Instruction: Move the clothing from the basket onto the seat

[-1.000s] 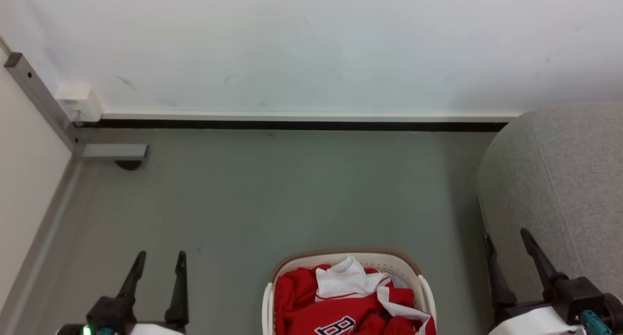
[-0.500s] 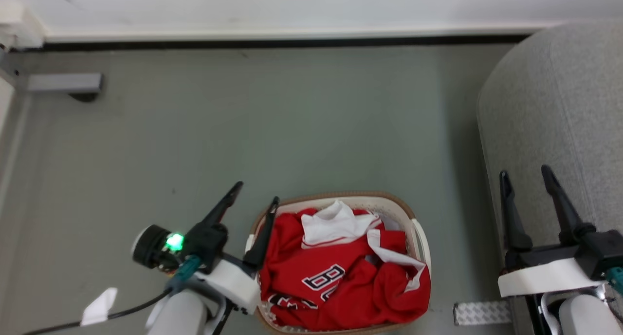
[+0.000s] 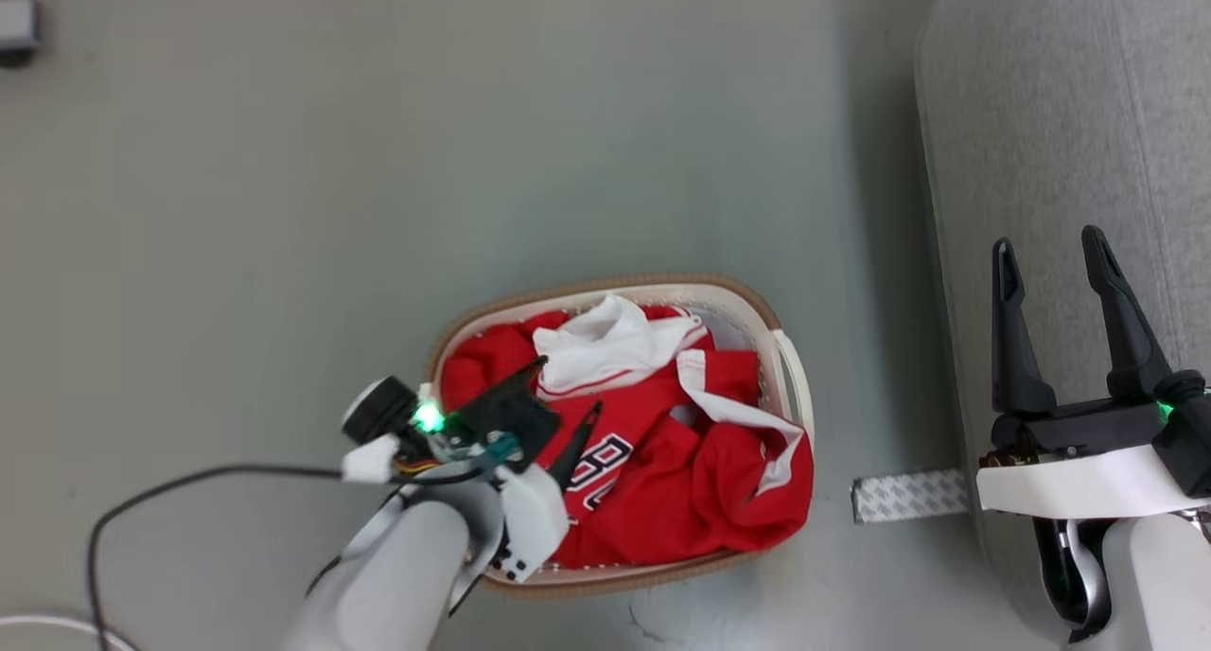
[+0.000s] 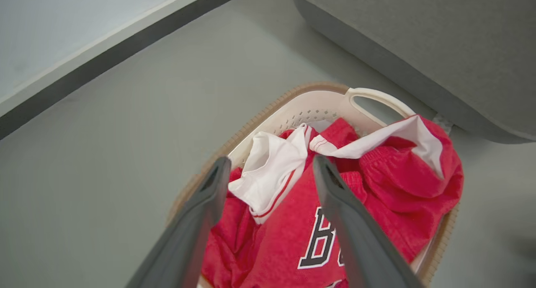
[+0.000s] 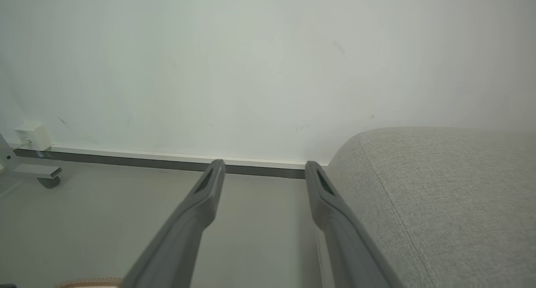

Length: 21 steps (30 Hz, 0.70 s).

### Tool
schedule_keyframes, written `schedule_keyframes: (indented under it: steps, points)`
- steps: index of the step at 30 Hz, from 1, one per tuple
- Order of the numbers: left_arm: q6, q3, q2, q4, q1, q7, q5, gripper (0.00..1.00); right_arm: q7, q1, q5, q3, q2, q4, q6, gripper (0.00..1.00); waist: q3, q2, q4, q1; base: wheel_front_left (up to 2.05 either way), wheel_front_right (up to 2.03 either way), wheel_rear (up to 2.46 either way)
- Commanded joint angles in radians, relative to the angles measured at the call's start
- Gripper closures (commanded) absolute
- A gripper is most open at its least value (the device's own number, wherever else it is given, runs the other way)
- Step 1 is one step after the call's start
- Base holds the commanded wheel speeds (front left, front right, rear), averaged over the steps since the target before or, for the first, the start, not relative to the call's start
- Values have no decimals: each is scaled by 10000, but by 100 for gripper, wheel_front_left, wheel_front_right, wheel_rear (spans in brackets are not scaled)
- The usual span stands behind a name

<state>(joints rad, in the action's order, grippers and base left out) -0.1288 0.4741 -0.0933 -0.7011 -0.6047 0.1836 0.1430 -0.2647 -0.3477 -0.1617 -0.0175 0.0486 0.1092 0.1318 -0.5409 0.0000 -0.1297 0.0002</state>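
Plain grey floor, scuffed white wall, dark skirting under a white trim. Grey metal foot and white wall box at far left by the wall. Grey fabric seat at right, textured tape strip on the floor beside it.

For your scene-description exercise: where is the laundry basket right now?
In the head view the basket sits on the floor at lower centre, left of the grey seat, with the open left gripper over its red clothing.
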Motion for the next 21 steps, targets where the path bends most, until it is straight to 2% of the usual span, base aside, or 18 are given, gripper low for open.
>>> schedule_keyframes:
  steps: [1, 8, 17, 21]
  points:
    - [-13, 181, 7, -259, -272, -91, 271, 0, 3, -158, -82, -21, 35, -71, -21, 0, -362, 0, -185, -2, 0, 0, 0]
    - [-18, 1050, 146, -1544, -1123, -786, 640, 0, 3, -295, -208, -167, 33, -224, -21, 0, -934, 0, -326, -2, 0, 0, 0]
    - [-7, 1339, 19, -2912, -2143, -1663, 665, 0, 3, -615, -331, -334, 34, -473, -21, 0, -1826, 0, -530, -2, 0, 0, 0]
    - [144, 1391, -66, -3339, -2573, -2022, 746, 0, 3, -693, -371, -477, 32, -545, -21, 0, -2197, 0, -610, -2, 0, 0, 0]
